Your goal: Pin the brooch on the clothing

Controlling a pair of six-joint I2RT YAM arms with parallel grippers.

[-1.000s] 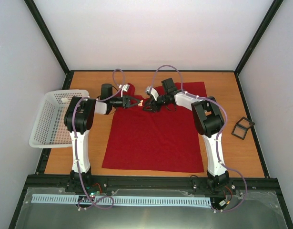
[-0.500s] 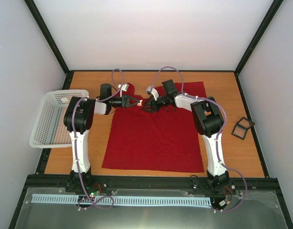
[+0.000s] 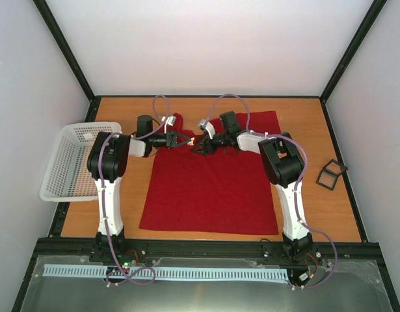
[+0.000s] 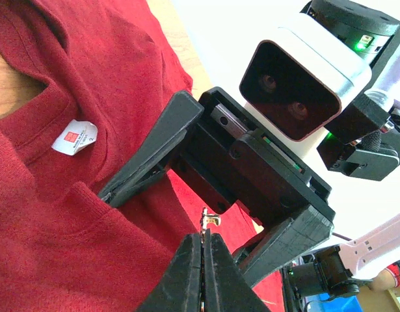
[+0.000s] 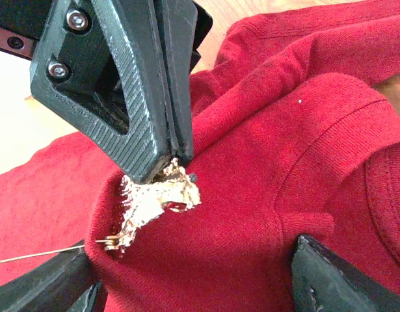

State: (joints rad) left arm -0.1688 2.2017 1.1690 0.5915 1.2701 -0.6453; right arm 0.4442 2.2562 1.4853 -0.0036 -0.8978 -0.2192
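The red T-shirt (image 3: 209,188) lies flat on the table, its collar and white label (image 4: 75,136) toward the far side. My left gripper (image 3: 186,138) is shut on the gold brooch (image 5: 157,198), which rests against a raised hump of shirt next to the collar. The brooch's clasp (image 4: 210,220) sticks out past the left fingertips, and its thin pin (image 5: 37,253) points out to the side. My right gripper (image 3: 201,144) faces the left one. Its fingers (image 5: 330,279) stand wide apart on either side of the hump, open.
A white mesh basket (image 3: 69,159) stands at the table's left edge. A small black square frame (image 3: 331,174) lies near the right edge. Both arms meet over the shirt's collar at the back middle of the table.
My right gripper has edged a little left, closer to the left gripper. The left gripper still holds the brooch in about the same place.
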